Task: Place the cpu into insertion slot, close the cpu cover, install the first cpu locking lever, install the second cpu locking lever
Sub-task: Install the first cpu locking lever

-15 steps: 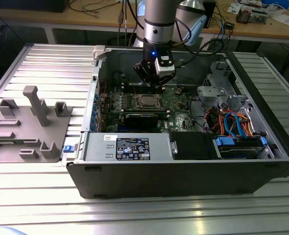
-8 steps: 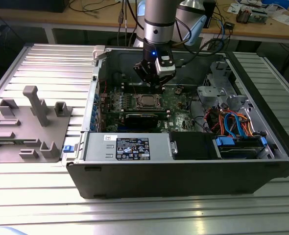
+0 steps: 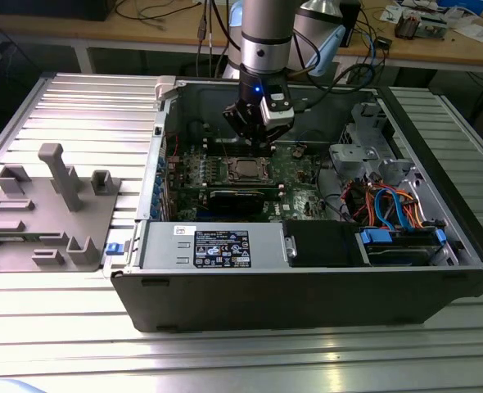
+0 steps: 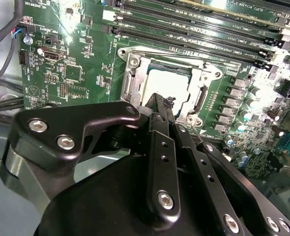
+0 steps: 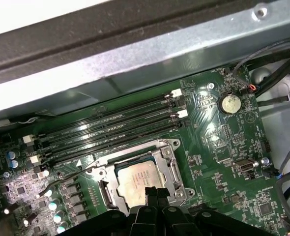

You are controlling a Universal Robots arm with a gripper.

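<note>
The closed, empty gripper (image 5: 152, 192) hangs just above the cpu (image 5: 134, 178), which lies framed by the lowered cpu cover (image 5: 165, 163) on the motherboard (image 5: 218, 147).

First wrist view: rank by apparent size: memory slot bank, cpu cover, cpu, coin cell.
1. memory slot bank
2. cpu cover, framing the cpu
3. cpu, one edge hidden behind the gripper
4. coin cell, clearly smallest
All sit on the same board, so nearness barely skews this.

arm (image 3: 266, 33) silver-grey, round; blue light (image 3: 258, 88) at wrist; jaws black, flat links, silver screws (image 4: 38, 126); grey camera block (image 3: 277, 109).
</note>
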